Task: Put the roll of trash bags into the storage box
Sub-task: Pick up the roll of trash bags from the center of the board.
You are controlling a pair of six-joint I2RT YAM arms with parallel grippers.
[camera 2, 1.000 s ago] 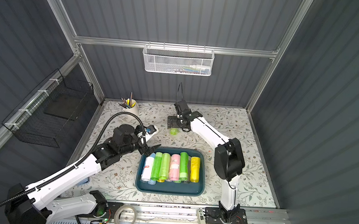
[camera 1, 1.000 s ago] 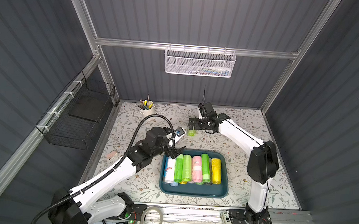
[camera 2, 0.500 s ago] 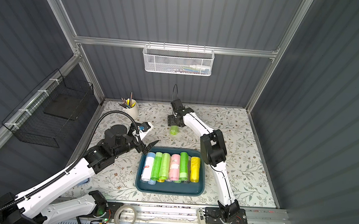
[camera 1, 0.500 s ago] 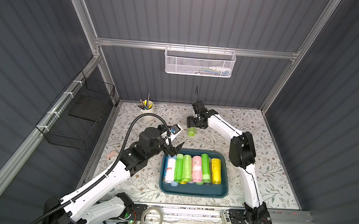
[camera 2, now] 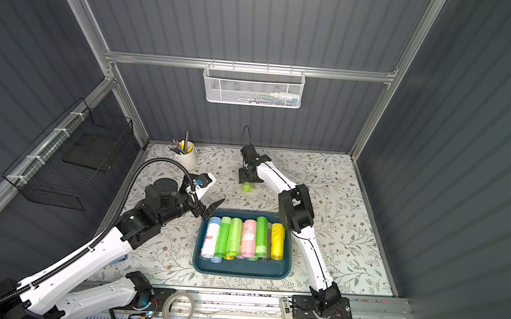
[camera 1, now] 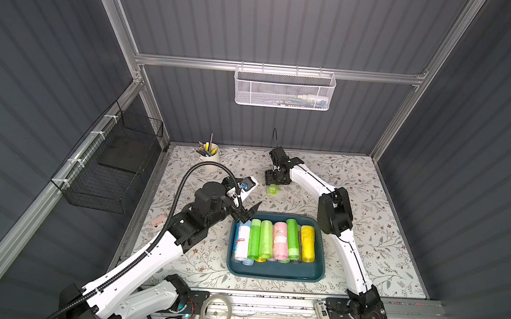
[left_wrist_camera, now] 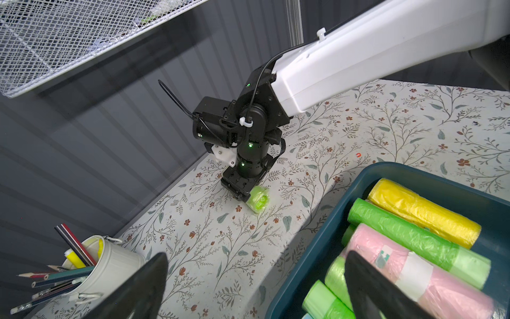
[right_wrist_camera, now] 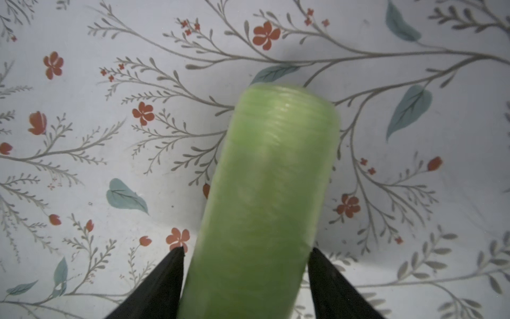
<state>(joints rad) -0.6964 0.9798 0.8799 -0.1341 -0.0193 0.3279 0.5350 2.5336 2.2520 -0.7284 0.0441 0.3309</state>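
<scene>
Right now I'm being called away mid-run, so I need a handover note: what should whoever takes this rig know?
Left claw: open, empty, hanging by the storage box's far left corner.
Right claw: jaws astride the light green roll, which lies on the table beyond the box; a firm grip cannot be confirmed.
Done: several rolls lie side by side in the box.
To do: grip this roll, lift it, set it in the box.

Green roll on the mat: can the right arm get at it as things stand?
Likely yes: the right gripper straddles the green roll, jaws on either side, nothing else in the way.
</scene>
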